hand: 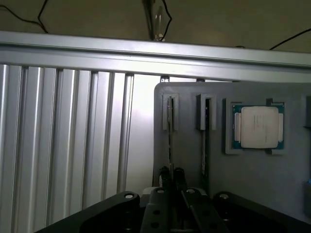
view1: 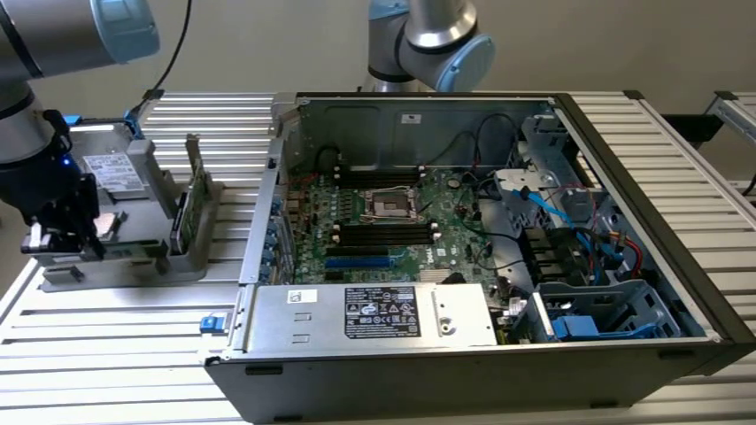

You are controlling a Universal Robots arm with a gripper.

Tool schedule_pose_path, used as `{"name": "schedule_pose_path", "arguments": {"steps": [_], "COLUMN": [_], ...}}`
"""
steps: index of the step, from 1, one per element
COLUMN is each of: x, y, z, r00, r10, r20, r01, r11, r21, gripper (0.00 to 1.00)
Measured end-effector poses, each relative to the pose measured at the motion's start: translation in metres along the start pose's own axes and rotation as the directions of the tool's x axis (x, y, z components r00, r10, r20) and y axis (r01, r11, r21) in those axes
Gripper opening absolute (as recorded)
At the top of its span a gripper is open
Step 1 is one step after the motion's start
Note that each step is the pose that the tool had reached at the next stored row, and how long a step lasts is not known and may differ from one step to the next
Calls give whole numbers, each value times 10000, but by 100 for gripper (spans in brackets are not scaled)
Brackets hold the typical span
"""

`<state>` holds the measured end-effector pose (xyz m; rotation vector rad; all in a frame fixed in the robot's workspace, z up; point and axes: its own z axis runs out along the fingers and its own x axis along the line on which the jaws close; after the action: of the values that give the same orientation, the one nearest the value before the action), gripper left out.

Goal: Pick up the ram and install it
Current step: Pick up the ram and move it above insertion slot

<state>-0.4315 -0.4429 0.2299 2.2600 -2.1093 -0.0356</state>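
Gripper (hand: 172, 175): pincer narrow, the two fingertips (hand: 165, 174) pinched on the middle of the ram (hand: 170, 138). The ram stands on edge and shows as a thin dark line. It is seated in a slot of the grey holder (hand: 252, 179), the slot closest to the holder's side that borders bare table (hand: 63, 145).

Next slot, just beside it: a second thin stick (hand: 204, 141), also on edge, with no finger on it.

Past that slot, a processor chip (hand: 258, 125) lies flat in a square recess, silver lid up, green rim showing.

The holder rests on the ribbed aluminium table.

Exterior view: the arm (view1: 35, 106) hangs over the holder's end at the exterior view's left, gripper pointing down. A grey drive (view1: 112, 168) with a white label sits at the holder's far side. An upright card (view1: 189, 199) stands at the holder's end nearest the case.

The open computer case (view1: 449, 381) lies to the exterior view's right, well apart from the gripper. Its motherboard (view1: 390, 239) is exposed, with a silver power supply (view1: 372, 314) at the near wall. A second arm (view1: 431, 35) stands behind the case.
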Motion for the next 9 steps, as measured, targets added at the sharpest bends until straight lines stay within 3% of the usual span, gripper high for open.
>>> {"name": "schedule_pose_path", "arguments": {"steps": [9], "x": [5], "y": [-11], "z": [-212], "r00": [10000], "r10": [-1], "r20": [5], "r01": [1], "r11": [10000], "r21": [-78], "gripper": [14]}}
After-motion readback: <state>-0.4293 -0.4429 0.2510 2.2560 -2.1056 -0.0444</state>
